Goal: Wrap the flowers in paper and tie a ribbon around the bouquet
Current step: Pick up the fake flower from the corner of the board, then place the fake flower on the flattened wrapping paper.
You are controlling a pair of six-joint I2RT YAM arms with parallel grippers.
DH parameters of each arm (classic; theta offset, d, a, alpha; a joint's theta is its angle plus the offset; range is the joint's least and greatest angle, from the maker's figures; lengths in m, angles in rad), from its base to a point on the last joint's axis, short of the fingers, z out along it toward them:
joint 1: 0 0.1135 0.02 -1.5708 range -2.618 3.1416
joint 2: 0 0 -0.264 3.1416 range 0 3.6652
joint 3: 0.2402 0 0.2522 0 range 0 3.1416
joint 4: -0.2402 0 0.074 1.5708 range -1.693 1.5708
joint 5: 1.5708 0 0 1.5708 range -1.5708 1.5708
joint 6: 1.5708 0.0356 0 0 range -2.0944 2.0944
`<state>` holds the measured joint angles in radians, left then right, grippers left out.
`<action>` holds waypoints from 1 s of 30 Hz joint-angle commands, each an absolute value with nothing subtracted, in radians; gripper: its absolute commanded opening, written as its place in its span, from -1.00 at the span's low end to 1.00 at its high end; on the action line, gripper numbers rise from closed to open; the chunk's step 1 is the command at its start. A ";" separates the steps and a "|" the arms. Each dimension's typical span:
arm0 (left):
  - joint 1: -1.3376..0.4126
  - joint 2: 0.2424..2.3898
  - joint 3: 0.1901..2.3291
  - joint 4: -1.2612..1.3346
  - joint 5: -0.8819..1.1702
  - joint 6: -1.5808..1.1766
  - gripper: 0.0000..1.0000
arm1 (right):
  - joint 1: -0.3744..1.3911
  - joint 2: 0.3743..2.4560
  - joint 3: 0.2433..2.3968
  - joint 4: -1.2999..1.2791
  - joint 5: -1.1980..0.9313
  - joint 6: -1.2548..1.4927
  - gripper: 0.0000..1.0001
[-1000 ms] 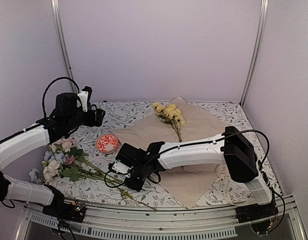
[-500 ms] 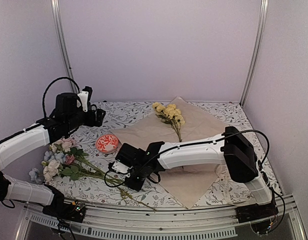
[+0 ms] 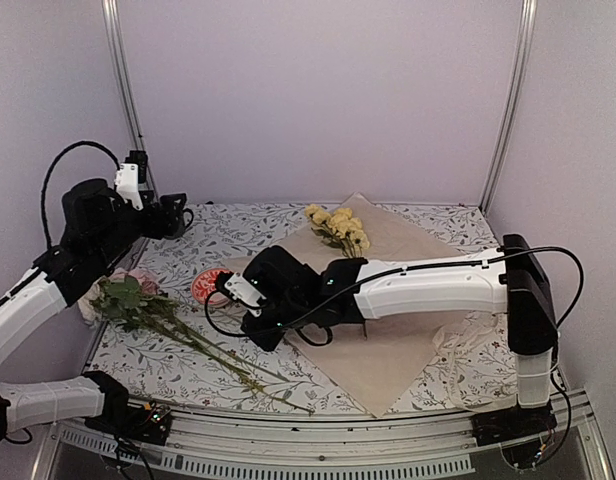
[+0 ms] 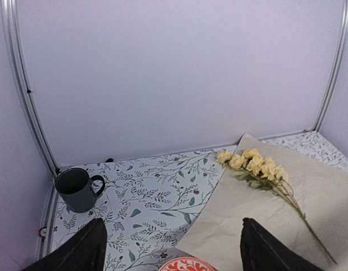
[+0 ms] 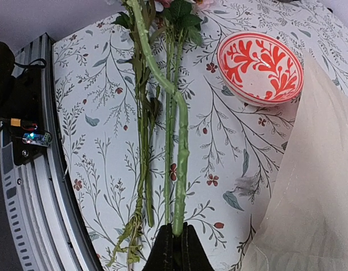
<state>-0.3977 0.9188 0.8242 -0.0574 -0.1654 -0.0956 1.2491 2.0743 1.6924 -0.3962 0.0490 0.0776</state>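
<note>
Paper point(image 3: 398, 235) matt, creased; dish point(image 5: 260, 68) glossy, glazed; tablecloth point(image 5: 89, 101) printed cloth; mug point(image 4: 77, 191) glossy.

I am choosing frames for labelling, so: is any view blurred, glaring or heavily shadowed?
Top external: soft even light, faint shadows, no glare. Left wrist: yellow flowers and dark mug sharp, left fingers black, without detail. Right wrist: flower stem and red-and-white bowl crisp, right fingers nearly black.

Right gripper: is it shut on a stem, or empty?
Shut on a stem: the right wrist view shows the right gripper pinching the thick green stem's end.
</note>
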 commanded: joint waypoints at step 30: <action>-0.488 0.887 0.897 -0.153 -0.111 -0.142 0.67 | 0.755 1.467 0.913 0.083 0.154 0.767 -1.00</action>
